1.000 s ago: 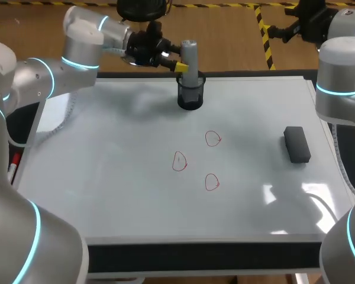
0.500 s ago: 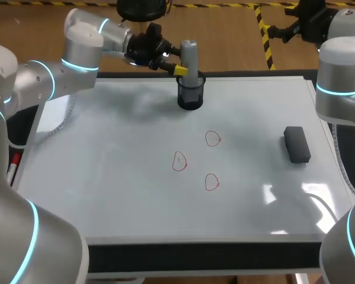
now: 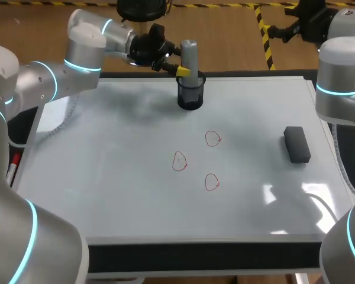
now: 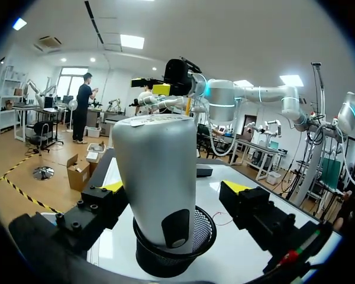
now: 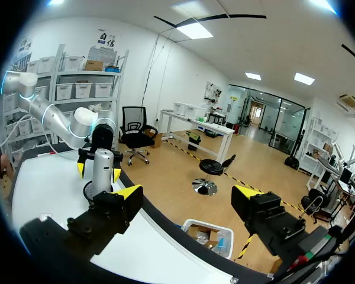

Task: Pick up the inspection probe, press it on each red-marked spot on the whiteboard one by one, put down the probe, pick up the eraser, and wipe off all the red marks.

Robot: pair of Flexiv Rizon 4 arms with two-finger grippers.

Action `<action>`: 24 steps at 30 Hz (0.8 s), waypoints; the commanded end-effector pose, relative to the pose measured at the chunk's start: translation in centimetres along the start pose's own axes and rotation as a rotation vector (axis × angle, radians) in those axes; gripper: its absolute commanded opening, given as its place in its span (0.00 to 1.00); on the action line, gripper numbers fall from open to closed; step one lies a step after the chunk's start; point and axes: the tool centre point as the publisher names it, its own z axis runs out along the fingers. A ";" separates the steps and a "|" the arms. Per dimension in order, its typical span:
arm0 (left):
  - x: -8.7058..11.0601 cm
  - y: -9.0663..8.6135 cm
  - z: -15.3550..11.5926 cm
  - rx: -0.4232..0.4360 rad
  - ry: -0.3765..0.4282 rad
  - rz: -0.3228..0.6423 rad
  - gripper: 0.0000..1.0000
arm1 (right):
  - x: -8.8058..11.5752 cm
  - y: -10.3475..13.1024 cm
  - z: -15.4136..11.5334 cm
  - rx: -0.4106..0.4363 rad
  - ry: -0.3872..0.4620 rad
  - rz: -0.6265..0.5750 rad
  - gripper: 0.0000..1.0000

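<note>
The probe (image 3: 189, 56), a grey cylinder, is seen standing upright in a black mesh cup (image 3: 190, 96) at the far edge of the whiteboard (image 3: 106, 154), its long axis vertical. The left gripper (image 3: 181, 70) is held at the probe's lower body, just above the cup's rim, brought in from the side so that the fingers straddle the cylinder across its axis. In the left wrist view the fingers are seen parted: one yellow tip lies close by the probe's side, the other is set off by a small gap, and nothing is clamped yet. A closing of the fingers and then a straight lift are judged to be called for, since the cup's wall would catch the probe on any sideways pull. The red marks (image 3: 212, 138), three in all, are drawn near the board's middle, well apart from the cup, and the eraser (image 3: 297, 144) lies flat towards the right side. The right gripper (image 5: 188, 195) is held beyond the table's far edge, fingers spread and empty, much farther from the probe than the left
</note>
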 end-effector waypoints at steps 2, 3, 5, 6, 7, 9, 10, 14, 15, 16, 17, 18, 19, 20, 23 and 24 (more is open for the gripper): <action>-0.3 0.2 0.1 -0.001 0.013 0.004 0.57 | 0.0 0.0 0.0 0.000 0.000 0.000 1.00; -0.3 0.2 0.1 -0.002 0.012 0.005 0.44 | 0.0 0.0 0.0 0.000 0.000 0.000 1.00; -0.1 0.1 0.2 -0.011 0.009 0.012 0.03 | 0.0 0.0 0.0 0.000 0.000 0.000 1.00; 0.1 0.1 0.2 -0.012 0.010 0.014 0.00 | 0.0 0.0 0.0 0.000 0.000 0.000 1.00; 0.2 0.0 0.2 -0.017 0.010 0.018 0.00 | 0.0 0.0 0.0 0.000 0.000 0.000 1.00; 0.4 -0.1 0.3 -0.020 0.012 0.023 0.00 | 0.0 0.0 0.0 0.000 0.000 0.000 1.00; 0.6 -0.1 0.3 -0.024 0.012 0.028 0.00 | 0.0 0.0 0.0 0.000 0.000 0.000 1.00; 1.0 -0.3 0.1 -0.029 0.008 0.036 0.00 | 0.0 0.0 0.0 0.000 0.000 0.000 1.00; 1.1 -0.4 0.1 -0.030 0.006 0.038 0.00 | 0.0 0.0 0.0 0.000 0.000 0.000 1.00; 1.2 -0.4 0.0 -0.033 0.002 0.041 0.00 | 0.0 0.0 0.0 0.000 0.000 0.000 1.00; 1.3 -0.5 0.0 -0.034 0.001 0.043 0.00 | 0.0 0.0 0.0 0.000 0.000 0.000 1.00; 1.4 -0.5 -0.1 -0.041 -0.010 0.049 0.00 | 0.0 0.0 0.0 0.000 0.000 0.000 1.00; 1.6 -0.5 -0.2 -0.044 -0.011 0.052 0.00 | 0.0 0.0 0.0 0.000 0.000 0.000 1.00; 1.8 -0.6 -0.3 -0.051 -0.021 0.058 0.00 | 0.0 0.0 0.0 0.000 0.000 0.000 1.00; 2.6 -0.8 -0.5 -0.078 -0.047 0.082 0.00 | 0.0 0.0 0.0 0.000 0.000 0.000 1.00; 2.9 -0.9 -0.6 -0.095 -0.058 0.101 0.00 | 0.0 0.0 0.0 0.000 0.000 0.000 1.00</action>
